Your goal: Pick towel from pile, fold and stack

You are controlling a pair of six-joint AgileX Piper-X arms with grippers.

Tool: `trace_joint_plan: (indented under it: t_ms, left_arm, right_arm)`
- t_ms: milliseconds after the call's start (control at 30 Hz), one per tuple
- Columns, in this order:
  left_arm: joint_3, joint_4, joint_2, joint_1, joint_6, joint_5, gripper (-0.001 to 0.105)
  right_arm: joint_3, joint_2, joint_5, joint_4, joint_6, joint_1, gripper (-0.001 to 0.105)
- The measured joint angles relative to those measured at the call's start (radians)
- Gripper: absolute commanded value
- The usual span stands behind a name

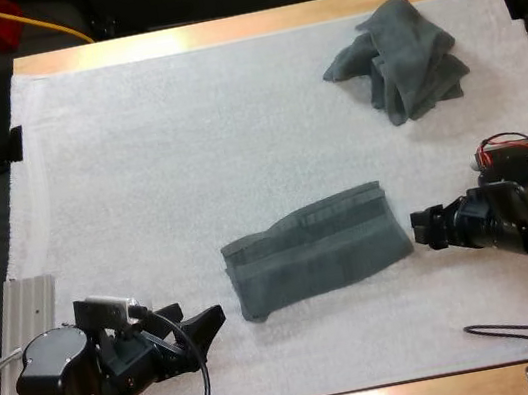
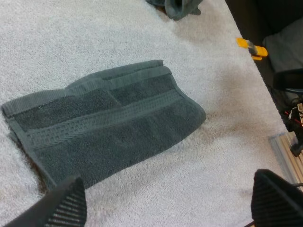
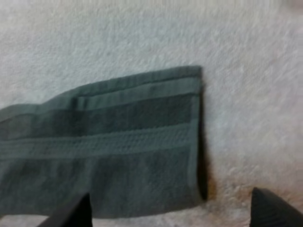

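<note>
Folded towel: the folded towel (image 1: pixel 313 250) lies flat on the white mat (image 1: pixel 185 150), just toward 5 o'clock from the mat's middle, between the two arms.
Long axis: in the high view it runs roughly 9 to 3 o'clock, with the 3 o'clock end tipped slightly toward 2; the banded hems run along this length.
Crumpled towel: the crumpled towel (image 1: pixel 401 58) is bunched at 1 o'clock on the mat, well apart from the folded one.
Left pincer: the left pincer (image 1: pixel 201 317) is released, fingers spread, at 8 o'clock of the towel, near its corner.
Right pincer: the right pincer (image 1: pixel 419 232) is released, just beside the towel's 3 o'clock end.
Likely reason: each pincer faces one short end, probably ready for another fold or a lift.
Tabletop: the tabletop (image 1: pixel 255 24) shows as a wooden strip at 12 o'clock.
</note>
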Motion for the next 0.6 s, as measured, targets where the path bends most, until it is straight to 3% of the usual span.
trace_joint_plan:
  t_ms: [200,600]
  left_arm:
    - [0.000,0.002,0.000,0.000,0.000,0.000,0.070]
    - [0.000,0.054,0.000,0.000,0.000,0.000,0.070]
  right_arm:
    - [0.000,0.078,-0.025,0.000,-0.041,-0.086,0.066]
    - [0.000,0.290,-0.382,-0.101,-0.072,-0.327,0.066]
